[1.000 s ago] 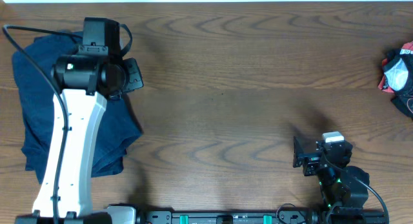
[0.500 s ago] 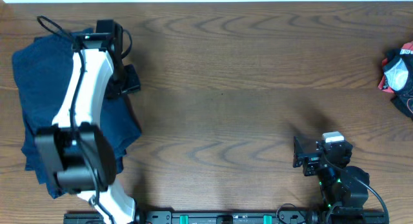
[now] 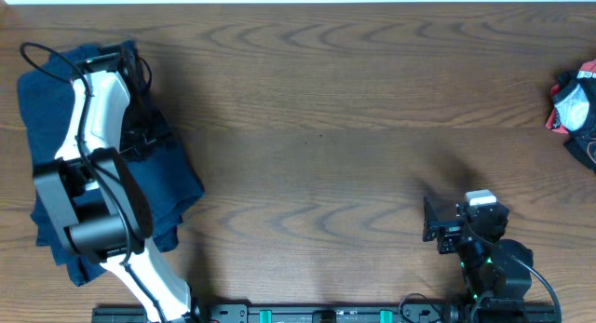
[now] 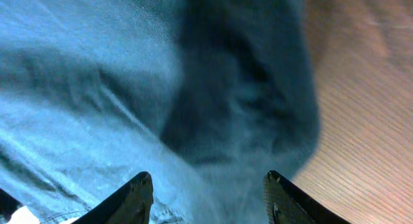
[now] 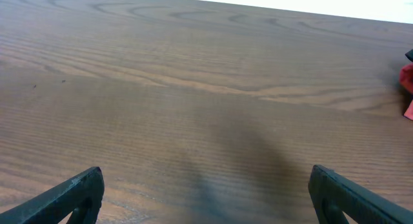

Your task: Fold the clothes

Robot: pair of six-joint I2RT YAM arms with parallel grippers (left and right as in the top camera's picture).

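The clothes (image 3: 56,109) lie as a dark navy pile at the table's left end, with a lower layer sticking out along the right and bottom edges. My left gripper (image 3: 146,135) hovers over the pile's right part. In the left wrist view it (image 4: 210,188) is open, with blurred blue cloth (image 4: 97,88) below the fingers and nothing between them. The cloth's edge meets bare wood (image 4: 368,121) to the right. My right gripper (image 3: 436,221) rests near the front right of the table. It (image 5: 206,188) stands wide open over bare wood.
A red, black and white object (image 3: 575,104) lies at the table's far right edge, and its red tip (image 5: 408,82) shows in the right wrist view. The left arm's white links (image 3: 88,127) cover the middle of the pile. The wooden table (image 3: 326,127) stretches between the two arms.
My left gripper went from shut to open and shifted left and toward the front over the pile, the arm swinging with it. The right arm has not moved.
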